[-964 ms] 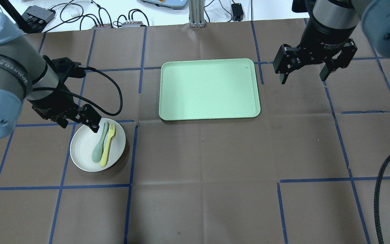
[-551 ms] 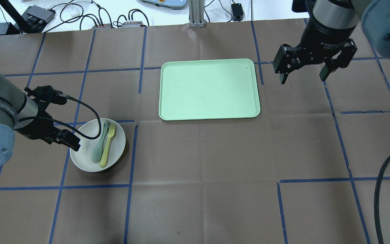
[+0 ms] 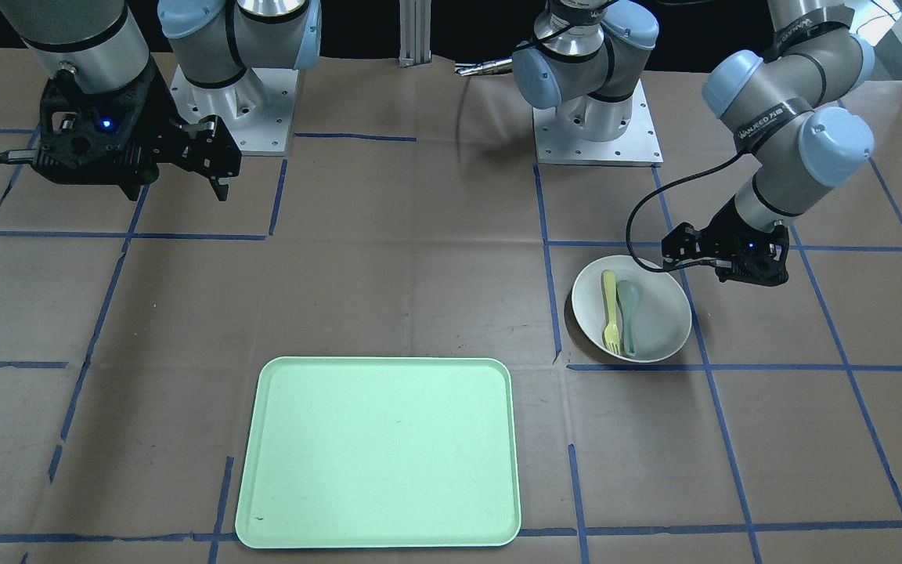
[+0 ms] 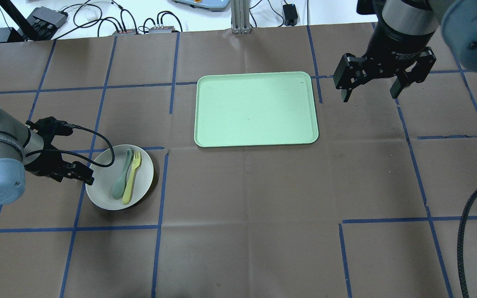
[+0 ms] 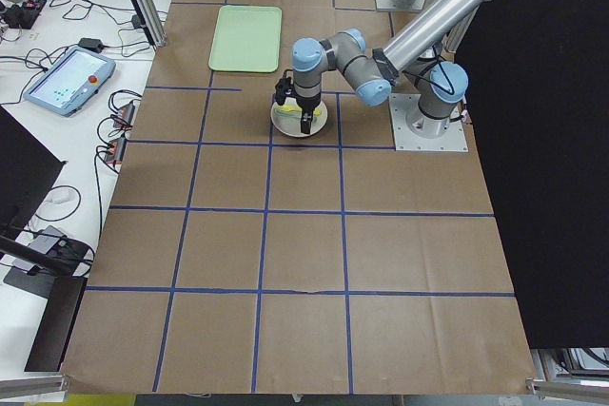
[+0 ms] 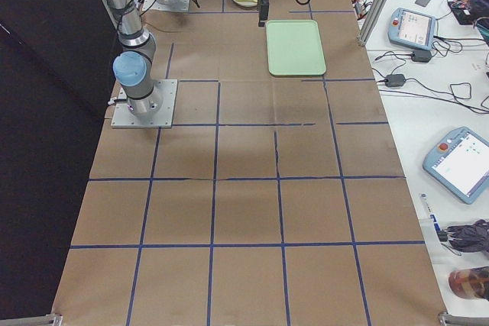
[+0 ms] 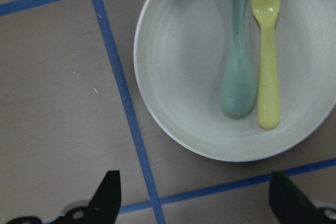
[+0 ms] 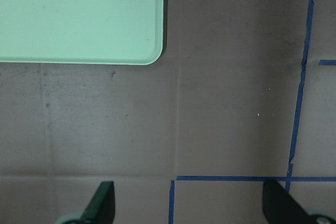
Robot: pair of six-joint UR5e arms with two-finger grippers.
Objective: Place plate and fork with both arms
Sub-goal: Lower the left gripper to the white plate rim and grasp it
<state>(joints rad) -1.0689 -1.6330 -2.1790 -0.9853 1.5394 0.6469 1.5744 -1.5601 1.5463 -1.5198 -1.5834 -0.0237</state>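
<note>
The round off-white plate (image 4: 105, 188) lies on the table at the left and carries the pale-yellow fork (image 4: 132, 178) beside a teal-grey spoon (image 4: 121, 176). My left gripper (image 4: 82, 176) is low at the plate's left rim, open and empty. In the left wrist view its fingertips (image 7: 109, 184) stand wide apart just short of the plate (image 7: 178, 77), with the fork (image 7: 268, 66) to the right of the spoon (image 7: 239, 72). My right gripper (image 4: 370, 94) hangs open and empty to the right of the tray. In the front view the plate (image 3: 662, 313) sits beside the left gripper (image 3: 721, 262).
A mint-green rectangular tray (image 4: 257, 108) lies at the table's middle back; its corner shows in the right wrist view (image 8: 79, 14). Blue tape lines cross the brown table cover. Cables and boxes (image 4: 48, 18) lie beyond the far edge. A black cable (image 4: 468, 231) hangs at the right.
My left gripper moved from above the plate's far rim down and toward the robot, to the plate's left rim. The right arm, plate, fork and spoon have not moved.
</note>
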